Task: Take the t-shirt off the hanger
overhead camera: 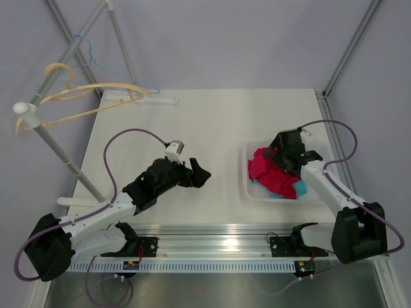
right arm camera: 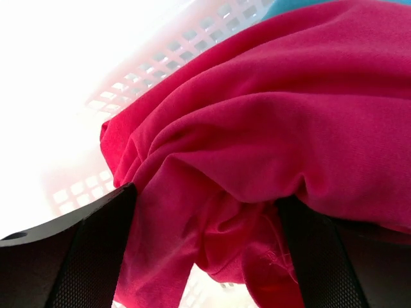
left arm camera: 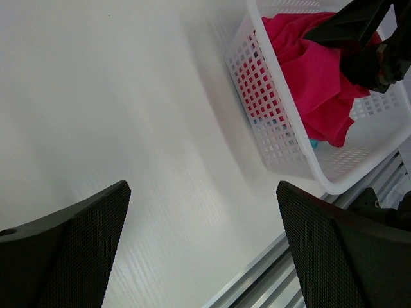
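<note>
Item 1, for your record: a crimson cotton t-shirt (overhead camera: pixel 266 168), off any hanger, heaped in a white perforated plastic basket (overhead camera: pixel 246 183) at the right centre of the top view, on a white table (overhead camera: pixel 212 122). Item 2: a turquoise garment (overhead camera: pixel 300 188) under the shirt, showing at the basket's lower right. Item 3: pale cream plastic hangers (overhead camera: pixel 96 93), bare, at the upper left of the frame on a grey metal rail (overhead camera: pixel 58 151), with a thin blue wire hanger (overhead camera: pixel 87 48) above them. Item 4: the right gripper (overhead camera: pixel 287 160), down over the basket; in its wrist view you see its fingers (right arm camera: pixel 96 256) spread wide with the crimson cloth bunched between them, and whether they press on it you cannot tell. Item 5: the left gripper (overhead camera: pixel 199 173), at the centre of the table and well apart from the basket, its fingers (left arm camera: pixel 77 250) spread wide with only bare tabletop between them.
</note>
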Controlling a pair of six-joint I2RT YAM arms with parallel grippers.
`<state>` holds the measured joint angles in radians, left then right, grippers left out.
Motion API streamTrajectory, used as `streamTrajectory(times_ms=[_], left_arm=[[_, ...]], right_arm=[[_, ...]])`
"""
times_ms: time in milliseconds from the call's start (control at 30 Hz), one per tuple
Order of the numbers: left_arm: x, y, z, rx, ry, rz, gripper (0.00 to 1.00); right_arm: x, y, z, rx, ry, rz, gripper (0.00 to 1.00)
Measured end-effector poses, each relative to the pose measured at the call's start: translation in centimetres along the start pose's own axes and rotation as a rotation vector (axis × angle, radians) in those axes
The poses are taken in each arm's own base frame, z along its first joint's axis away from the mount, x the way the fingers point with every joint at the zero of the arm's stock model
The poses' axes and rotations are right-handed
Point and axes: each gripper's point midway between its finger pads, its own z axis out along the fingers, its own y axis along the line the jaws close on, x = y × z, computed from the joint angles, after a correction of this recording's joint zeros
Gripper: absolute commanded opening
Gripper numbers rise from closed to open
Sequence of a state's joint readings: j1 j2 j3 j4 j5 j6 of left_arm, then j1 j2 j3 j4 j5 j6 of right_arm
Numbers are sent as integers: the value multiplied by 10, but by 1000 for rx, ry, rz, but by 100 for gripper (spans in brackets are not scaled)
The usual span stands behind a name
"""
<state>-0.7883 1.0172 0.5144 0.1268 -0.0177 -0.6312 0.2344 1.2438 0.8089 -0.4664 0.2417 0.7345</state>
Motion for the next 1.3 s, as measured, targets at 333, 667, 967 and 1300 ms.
streamTrajectory(times_ms=[333,667,967,1300], left_arm=[[-17,-14,6,5,-9,8,99],[-79,-48,-12,27,-145,114,99],[-75,-90,-34,109,-188,286,99],[-51,-119,-52,217,-220,388,99]], right_arm=[[-54,20,-58,-75,-135,-59,100],[-67,111,-164,-447,-240,-280,100],[4,129,-169,-613,-169,-419,100],[21,131,-187,-768,-235,-411,99]])
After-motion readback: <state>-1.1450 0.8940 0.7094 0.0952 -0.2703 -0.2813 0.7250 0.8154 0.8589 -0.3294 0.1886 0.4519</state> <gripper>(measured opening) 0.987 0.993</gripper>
